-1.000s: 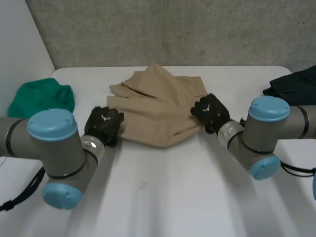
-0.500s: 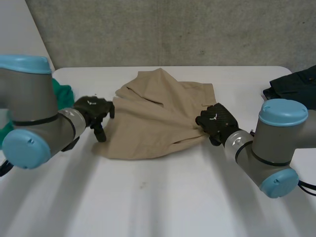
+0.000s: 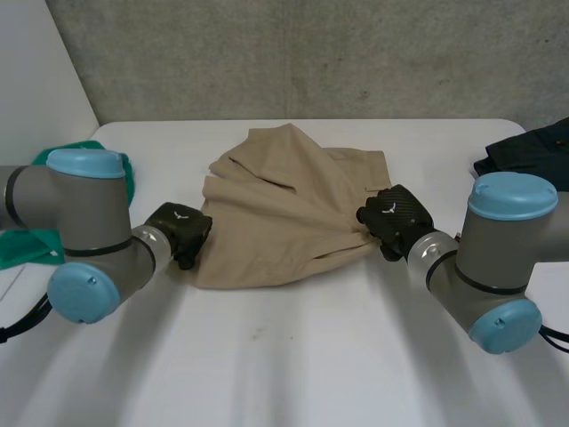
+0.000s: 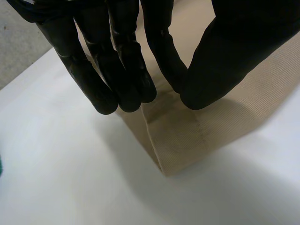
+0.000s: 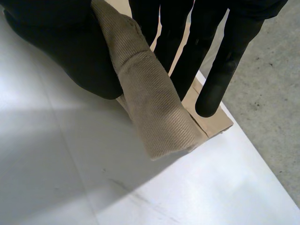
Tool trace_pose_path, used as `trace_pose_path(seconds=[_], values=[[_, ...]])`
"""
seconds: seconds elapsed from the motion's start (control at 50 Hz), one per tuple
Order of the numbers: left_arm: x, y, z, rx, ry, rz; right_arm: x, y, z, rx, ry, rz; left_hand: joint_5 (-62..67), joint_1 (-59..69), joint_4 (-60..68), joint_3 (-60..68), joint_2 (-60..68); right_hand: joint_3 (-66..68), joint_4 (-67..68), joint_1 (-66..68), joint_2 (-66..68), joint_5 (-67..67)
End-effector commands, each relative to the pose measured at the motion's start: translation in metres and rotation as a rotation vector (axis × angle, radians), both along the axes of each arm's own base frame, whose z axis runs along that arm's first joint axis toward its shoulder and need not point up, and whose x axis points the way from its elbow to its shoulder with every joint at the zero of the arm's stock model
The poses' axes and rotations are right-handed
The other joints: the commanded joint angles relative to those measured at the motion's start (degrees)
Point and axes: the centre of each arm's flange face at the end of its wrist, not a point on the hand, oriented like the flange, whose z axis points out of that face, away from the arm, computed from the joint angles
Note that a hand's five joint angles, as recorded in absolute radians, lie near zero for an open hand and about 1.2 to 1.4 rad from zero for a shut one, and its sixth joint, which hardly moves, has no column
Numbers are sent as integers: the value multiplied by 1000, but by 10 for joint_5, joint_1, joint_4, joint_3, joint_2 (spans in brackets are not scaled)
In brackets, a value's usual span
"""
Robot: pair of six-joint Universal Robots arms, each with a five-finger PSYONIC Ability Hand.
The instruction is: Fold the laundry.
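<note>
Now we judge the fold is only being set up: the beige garment [image 3: 284, 209] lies rumpled on the table [image 3: 293, 374], our right hand [image 3: 396, 218] pinching its 4 o'clock edge, our left hand [image 3: 178, 229] curled, nearly closed, at its 8 o'clock corner. Next, the left must move that corner.

Plenty of bare table [image 3: 284, 356] at 6 o'clock; tan cloth [image 3: 284, 213] blocks 12, green cloth [image 3: 27, 245] at 9, dark garment [image 3: 529, 151] at 3.
</note>
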Motion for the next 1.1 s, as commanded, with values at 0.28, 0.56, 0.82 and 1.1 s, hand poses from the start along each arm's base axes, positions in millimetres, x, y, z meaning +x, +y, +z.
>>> trace_pose_path(seconds=[0.28,0.56,0.82,1.1], values=[[2,9,4,-93,15,-48,-1,18,7,140,78,66,-342,-347,-358,-354,-358,38,38,90,39,41],[8,-7,-21,-41,-21,-41,-4,14,7,137,74,46,3,-2,-13,-9,-13,41,41,93,42,45],[23,30,15,-33,-33,-36,-7,25,21,165,82,54,132,127,116,120,116,43,43,95,44,46],[61,163,45,192,-302,-170,-49,114,46,371,520,312,132,127,116,120,116,43,43,95,44,46]])
